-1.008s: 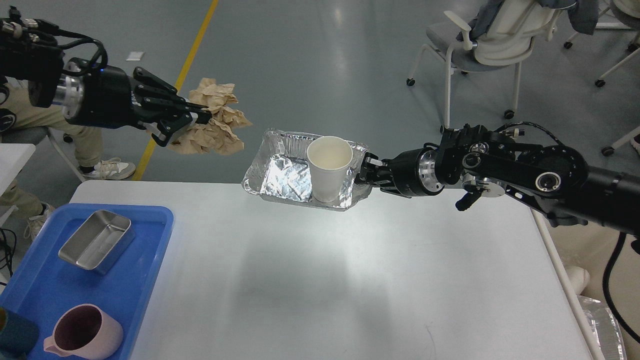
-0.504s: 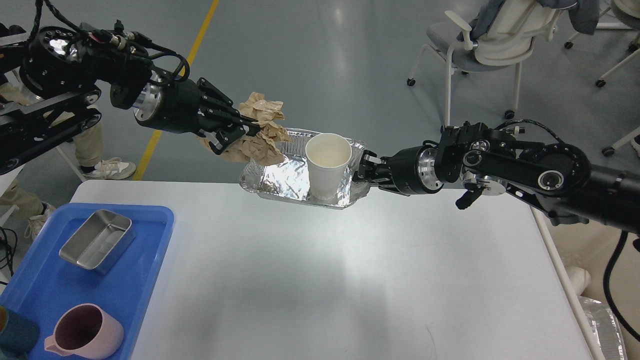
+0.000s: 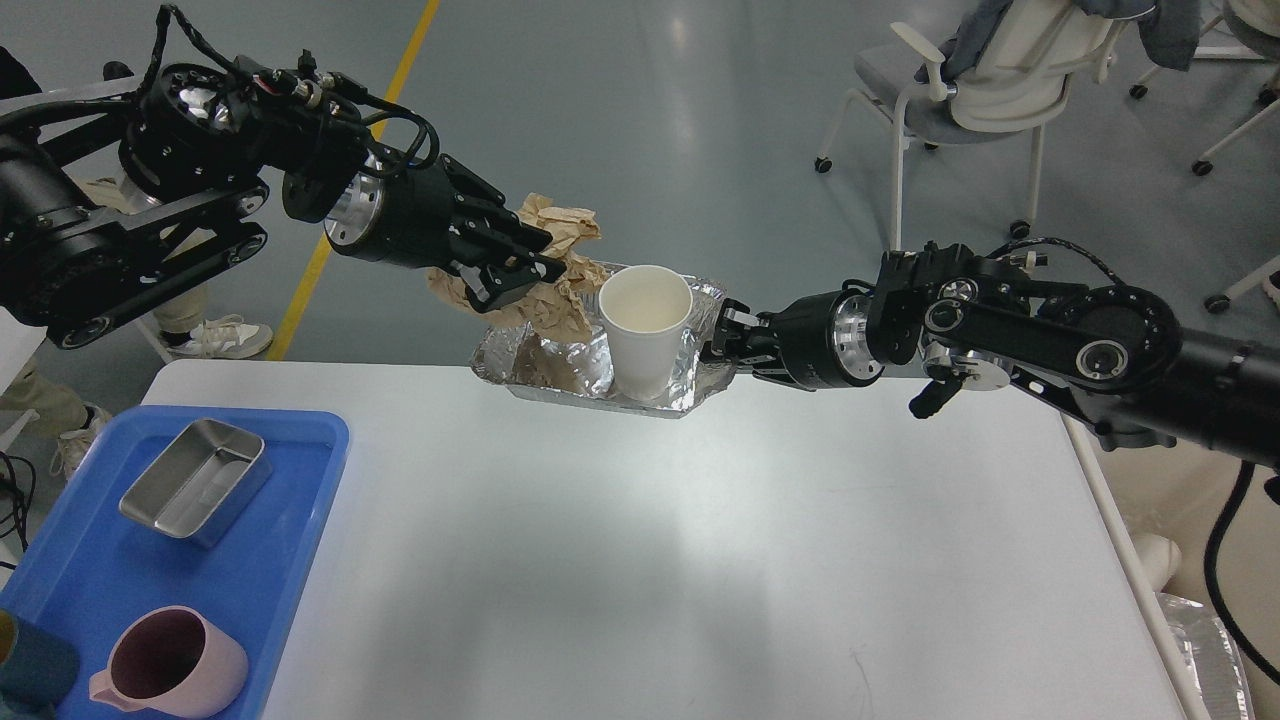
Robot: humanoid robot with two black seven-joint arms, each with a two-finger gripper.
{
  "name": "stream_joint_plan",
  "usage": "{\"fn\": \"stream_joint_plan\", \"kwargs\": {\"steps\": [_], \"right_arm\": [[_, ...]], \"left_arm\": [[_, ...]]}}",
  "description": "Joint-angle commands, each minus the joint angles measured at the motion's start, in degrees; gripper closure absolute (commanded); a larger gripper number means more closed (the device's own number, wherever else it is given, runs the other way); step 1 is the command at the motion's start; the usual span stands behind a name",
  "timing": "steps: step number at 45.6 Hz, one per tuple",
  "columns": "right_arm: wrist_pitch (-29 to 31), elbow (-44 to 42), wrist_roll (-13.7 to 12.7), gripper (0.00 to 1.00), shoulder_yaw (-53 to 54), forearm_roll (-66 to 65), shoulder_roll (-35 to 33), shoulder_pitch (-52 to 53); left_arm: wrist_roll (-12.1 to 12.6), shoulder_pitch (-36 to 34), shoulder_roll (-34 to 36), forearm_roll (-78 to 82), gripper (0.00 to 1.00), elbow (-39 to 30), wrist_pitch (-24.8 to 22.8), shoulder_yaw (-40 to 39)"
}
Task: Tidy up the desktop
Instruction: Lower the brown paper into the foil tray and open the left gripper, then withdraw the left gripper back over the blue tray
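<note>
White desktop (image 3: 640, 560) filling the lower half of the head view, broad and glossy, rounded corners at the far edge, mostly bare across the middle. Blue tray (image 3: 300, 520) at the near left corner of it, overhanging the left edge, carrying a steel loaf pan (image 3: 193, 482) toward its far end and a pink mug (image 3: 170, 663) nearer, with a dark teal object (image 3: 30, 668) cut off at the picture's edge just left of the mug. Above the far edge of the desktop, a crinkled foil tray (image 3: 700, 372) held up in the air, gripped at its right rim by the right gripper (image 3: 722, 340), fingers pinched on the foil. Inside the foil tray, a white paper cup (image 3: 645, 330) standing upright toward the right side, open end up and empty. Left of the cup, a wad of crumpled brown paper (image 3: 560, 300) pinched in the left gripper (image 3: 525, 272), its lower part down inside the foil tray and touching the cup's left side, its upper part sticking up above the fingers. Both black arms reaching in from opposite sides and meeting over the far edge. Grey floor beyond with a yellow line (image 3: 370, 130), and a white office chair (image 3: 980, 90) at the upper right. More foil (image 3: 1205, 640) just visible below the desktop's right edge.
</note>
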Motion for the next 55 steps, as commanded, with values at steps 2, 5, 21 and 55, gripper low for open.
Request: {"fn": "stream_joint_plan", "kwargs": {"steps": [2, 5, 21, 55], "right_arm": [[0.0, -0.1, 0.0, 1.00, 0.0, -0.1, 0.0, 0.0], [0.0, -0.1, 0.0, 1.00, 0.0, 0.0, 0.0, 0.0], [0.0, -0.1, 0.0, 1.00, 0.1, -0.3, -0.4, -0.1], [0.0, -0.1, 0.0, 1.00, -0.9, -0.3, -2.0, -0.1]], "left_arm": [[0.3, -0.2, -0.1, -4.8, 0.06, 0.0, 0.2, 0.0], [0.3, -0.4, -0.1, -5.2, 0.05, 0.0, 0.2, -0.2], [4.9, 1.3, 2.6, -20.0, 0.05, 0.1, 0.8, -5.1], [12.3, 42.9, 17.4, -58.4, 0.03, -0.9, 18.6, -31.8]]}}
